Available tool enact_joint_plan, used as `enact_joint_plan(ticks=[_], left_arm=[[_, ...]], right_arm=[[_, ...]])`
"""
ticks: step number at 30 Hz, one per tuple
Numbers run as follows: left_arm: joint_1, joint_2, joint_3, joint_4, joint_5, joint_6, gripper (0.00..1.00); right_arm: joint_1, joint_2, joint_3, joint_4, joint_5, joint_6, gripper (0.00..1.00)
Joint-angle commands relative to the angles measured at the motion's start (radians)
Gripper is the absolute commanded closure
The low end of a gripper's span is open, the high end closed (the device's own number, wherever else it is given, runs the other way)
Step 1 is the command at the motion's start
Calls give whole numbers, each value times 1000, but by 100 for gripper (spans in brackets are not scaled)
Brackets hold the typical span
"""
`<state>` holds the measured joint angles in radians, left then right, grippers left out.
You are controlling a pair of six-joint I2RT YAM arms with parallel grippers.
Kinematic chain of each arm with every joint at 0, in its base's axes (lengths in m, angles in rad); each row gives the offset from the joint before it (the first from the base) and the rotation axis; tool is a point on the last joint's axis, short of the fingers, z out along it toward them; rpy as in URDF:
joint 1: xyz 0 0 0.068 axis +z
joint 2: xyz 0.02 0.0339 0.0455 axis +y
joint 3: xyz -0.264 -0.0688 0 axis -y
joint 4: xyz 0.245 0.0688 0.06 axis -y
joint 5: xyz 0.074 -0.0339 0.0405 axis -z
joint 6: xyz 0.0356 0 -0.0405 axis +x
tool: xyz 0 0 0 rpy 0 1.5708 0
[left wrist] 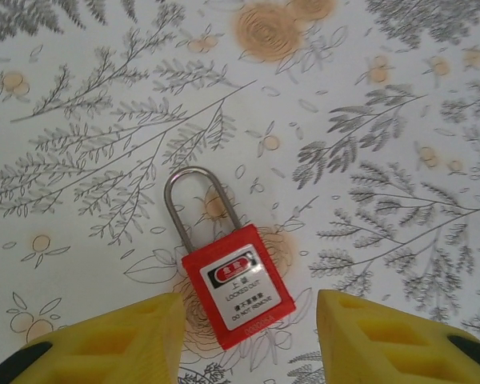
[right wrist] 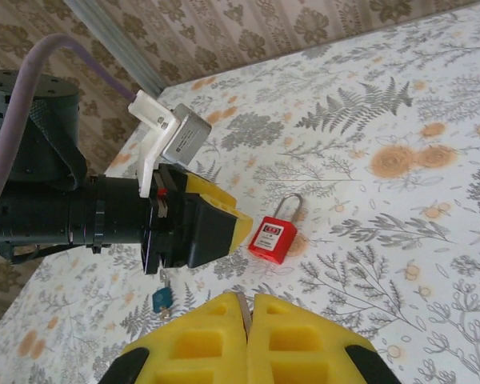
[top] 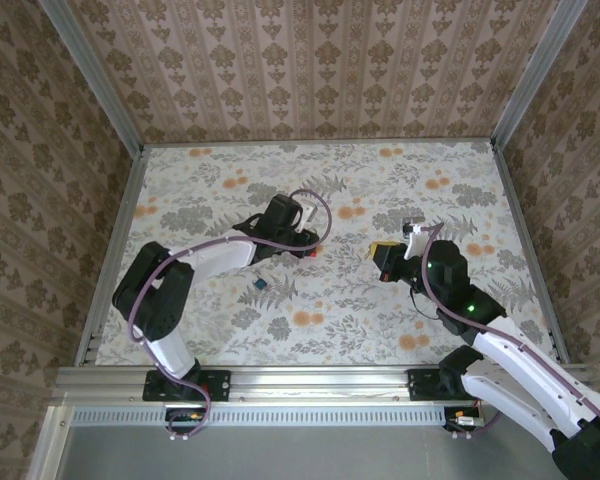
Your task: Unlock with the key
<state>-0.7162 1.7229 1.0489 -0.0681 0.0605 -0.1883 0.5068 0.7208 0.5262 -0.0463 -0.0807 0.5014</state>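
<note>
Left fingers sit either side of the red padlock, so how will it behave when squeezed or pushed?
Padlock lies flat, so it probably won't roll or tip. Its smooth plastic-looking body may slide when pushed. The thin shackle looks rigid metal.

Left end effector (left wrist: 248,308) parted; right end effector (right wrist: 250,304) closed.

Padlock (left wrist: 232,288) lies between the spread fingers of the left gripper (left wrist: 250,304), with a gap on each side. Key (top: 260,284) is held in the right gripper. Bare table (top: 330,300) separates the padlock from the right gripper (top: 385,262), leaving that side unobstructed.
</note>
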Motion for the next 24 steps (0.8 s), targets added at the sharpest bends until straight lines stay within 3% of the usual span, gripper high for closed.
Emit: enact_joint_plan(ticks=[1,9,24], left_arm=[[11,26,64,-39,-68,-33,50],[26,130,142,-129,-23,-54,46],[12,162,83,-104,97,-158,47]], right_arm=[[-1,-12,-8,-25,41,-3,93],[-2,-3,2,-24,55,-32,94],[-8,-13,-2,-49,67,-53,94]])
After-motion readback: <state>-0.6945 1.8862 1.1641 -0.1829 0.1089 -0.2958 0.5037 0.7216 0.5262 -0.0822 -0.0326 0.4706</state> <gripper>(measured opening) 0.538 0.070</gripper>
